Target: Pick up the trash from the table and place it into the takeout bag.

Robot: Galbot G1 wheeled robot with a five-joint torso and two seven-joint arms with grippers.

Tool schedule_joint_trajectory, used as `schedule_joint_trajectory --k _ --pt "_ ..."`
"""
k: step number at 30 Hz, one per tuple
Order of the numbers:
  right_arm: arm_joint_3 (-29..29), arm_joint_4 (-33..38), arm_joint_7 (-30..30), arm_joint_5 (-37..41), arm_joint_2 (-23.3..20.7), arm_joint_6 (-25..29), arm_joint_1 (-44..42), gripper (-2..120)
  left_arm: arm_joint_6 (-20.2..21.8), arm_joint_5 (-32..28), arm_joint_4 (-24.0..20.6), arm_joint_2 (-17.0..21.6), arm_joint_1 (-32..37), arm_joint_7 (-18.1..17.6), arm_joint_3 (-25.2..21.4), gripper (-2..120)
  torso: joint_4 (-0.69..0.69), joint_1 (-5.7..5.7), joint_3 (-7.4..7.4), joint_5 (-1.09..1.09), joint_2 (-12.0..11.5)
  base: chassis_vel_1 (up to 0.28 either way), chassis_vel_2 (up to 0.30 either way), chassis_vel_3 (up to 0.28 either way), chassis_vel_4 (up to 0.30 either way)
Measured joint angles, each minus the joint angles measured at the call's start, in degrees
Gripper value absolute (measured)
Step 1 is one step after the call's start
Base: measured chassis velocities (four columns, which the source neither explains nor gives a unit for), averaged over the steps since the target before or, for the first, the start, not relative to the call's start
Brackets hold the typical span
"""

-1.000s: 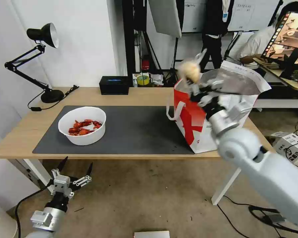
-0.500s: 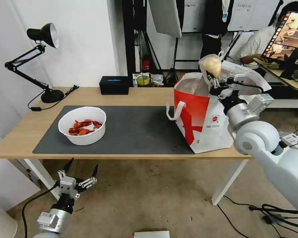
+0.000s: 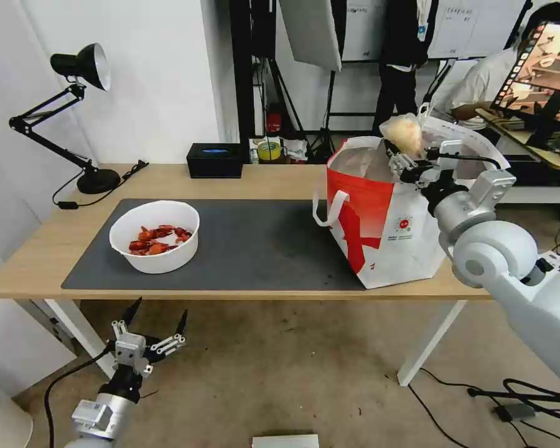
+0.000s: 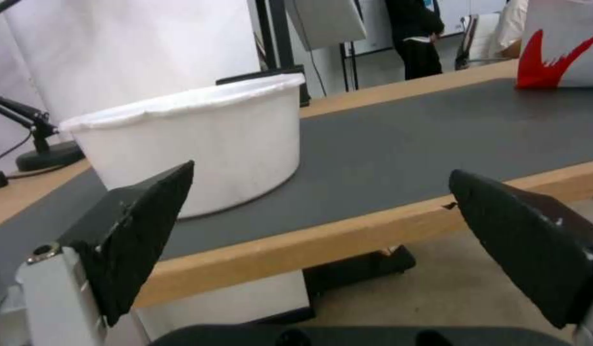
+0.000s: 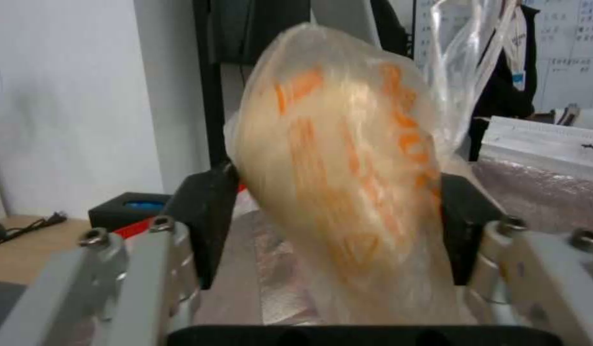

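My right gripper [image 3: 412, 157] is opening to release the clear bag with the tan bun [image 3: 404, 134] just above the open mouth of the red-and-white takeout bag [image 3: 386, 230]. In the right wrist view the bun bag [image 5: 348, 192] sits between both black fingers [image 5: 203, 216], with the silver foil lining [image 5: 540, 192] behind it. The white bowl of red crayfish shells [image 3: 155, 236] stands at the left of the dark mat [image 3: 261, 242] on the table [image 3: 261, 180]. My left gripper [image 3: 160, 309] hangs open below the table's front edge, facing the bowl [image 4: 194, 139].
A black desk lamp [image 3: 81, 65] stands at the table's far left corner and a black box [image 3: 214, 160] at the back edge. Behind the table are stands and a seated person. Cables and a white box [image 3: 547, 274] lie on the floor at right.
The right gripper has carried the bun bag rightward from over the takeout bag's left rim to above its opening. The left gripper has drifted slightly right, staying open.
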Motion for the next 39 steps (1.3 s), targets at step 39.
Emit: schedule_joint_trajectory --k 39 --pt "6.5 13.7 -5.4 -4.5 -0.7 5.0 -15.3 100 0.4 -0.8 -0.1 0.7 -0.3 -0.2 -1.0 100 0.0 0.0 -0.01 -0.01 0.0 0.0 0.0 0.0 0.0"
